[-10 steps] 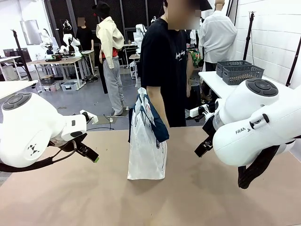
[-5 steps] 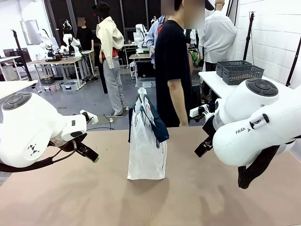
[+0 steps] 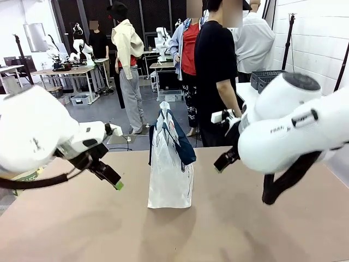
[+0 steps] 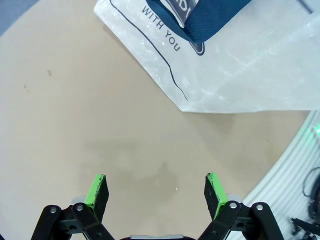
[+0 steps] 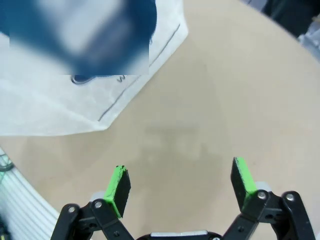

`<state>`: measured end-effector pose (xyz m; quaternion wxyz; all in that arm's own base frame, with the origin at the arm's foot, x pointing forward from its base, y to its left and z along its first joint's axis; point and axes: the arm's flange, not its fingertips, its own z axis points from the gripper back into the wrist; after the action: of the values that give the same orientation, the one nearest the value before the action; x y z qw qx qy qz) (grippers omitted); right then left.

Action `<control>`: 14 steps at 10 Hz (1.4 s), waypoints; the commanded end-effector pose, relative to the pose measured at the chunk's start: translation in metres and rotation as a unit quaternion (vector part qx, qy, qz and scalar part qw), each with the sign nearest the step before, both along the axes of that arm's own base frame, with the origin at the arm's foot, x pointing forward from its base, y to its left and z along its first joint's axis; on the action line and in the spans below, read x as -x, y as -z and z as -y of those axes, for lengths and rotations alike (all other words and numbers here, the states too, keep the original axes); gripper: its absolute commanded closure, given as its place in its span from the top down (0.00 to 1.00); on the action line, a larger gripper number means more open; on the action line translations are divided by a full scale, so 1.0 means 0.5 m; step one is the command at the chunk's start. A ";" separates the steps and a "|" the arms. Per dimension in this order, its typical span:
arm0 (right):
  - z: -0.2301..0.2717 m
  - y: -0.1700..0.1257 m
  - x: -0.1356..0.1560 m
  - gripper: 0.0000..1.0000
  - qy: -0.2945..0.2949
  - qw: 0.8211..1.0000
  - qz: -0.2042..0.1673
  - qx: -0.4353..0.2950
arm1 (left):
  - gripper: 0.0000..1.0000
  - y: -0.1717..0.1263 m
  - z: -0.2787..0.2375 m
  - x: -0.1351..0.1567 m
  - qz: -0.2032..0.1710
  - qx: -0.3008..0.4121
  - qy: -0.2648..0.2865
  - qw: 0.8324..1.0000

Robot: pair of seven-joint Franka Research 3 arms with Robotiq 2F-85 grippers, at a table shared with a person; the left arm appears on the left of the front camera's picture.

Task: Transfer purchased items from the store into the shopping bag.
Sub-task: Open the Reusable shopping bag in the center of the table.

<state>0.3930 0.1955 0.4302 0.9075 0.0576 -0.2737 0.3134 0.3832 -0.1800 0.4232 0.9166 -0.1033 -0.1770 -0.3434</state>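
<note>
Your shopping bag (image 3: 170,164) stands upright in the middle of the surface (image 3: 245,229), between the two hands and touched by neither. The left hand (image 4: 156,185) hangs to the bag's left, well apart from it and low over bare surface. The right hand (image 5: 180,182) hangs to the bag's right, a little nearer to it and slightly higher.

Each wrist view shows the fingers spread wide with nothing between the green pads (image 4: 97,187), and the bag's lower corner lies ahead of the fingertips, out of contact.

The bag is frosted plastic, pinched to a peak at the top, and its navy handles (image 3: 177,139) flop down over its front. It looks rather flat, perhaps with little in it, but through the cloudy plastic you cannot tell what it holds. Behind the bag and to its right, a dark grey basket (image 3: 260,78) sits on a white side table, mostly hidden by the right arm – its contents are out of sight.

The left arm reaches in from the bag's left, with its hand angled down and in toward the bag. The right arm's bulky elbow fills the space to the bag's right, and its hand tips down toward the bag's base. A person (image 3: 215,71) in a black top stands just behind the bag.
</note>
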 end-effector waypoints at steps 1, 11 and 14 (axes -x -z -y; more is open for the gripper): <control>-0.002 -0.092 -0.065 1.00 0.022 0.999 -0.026 0.002 | 1.00 -0.104 -0.024 -0.049 -0.027 0.007 -0.050 0.998; -0.081 -0.287 -0.233 1.00 0.055 0.997 -0.053 -0.022 | 1.00 -0.273 0.060 -0.149 0.019 0.000 -0.093 0.996; -0.154 -0.260 -0.275 1.00 0.117 0.983 -0.124 -0.072 | 1.00 -0.337 0.115 -0.130 -0.028 0.002 -0.192 0.981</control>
<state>0.5150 0.2566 0.5580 0.9515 0.1134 -0.2036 0.2008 0.4438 -0.2281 0.5787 0.9593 -0.0838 -0.1826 -0.1986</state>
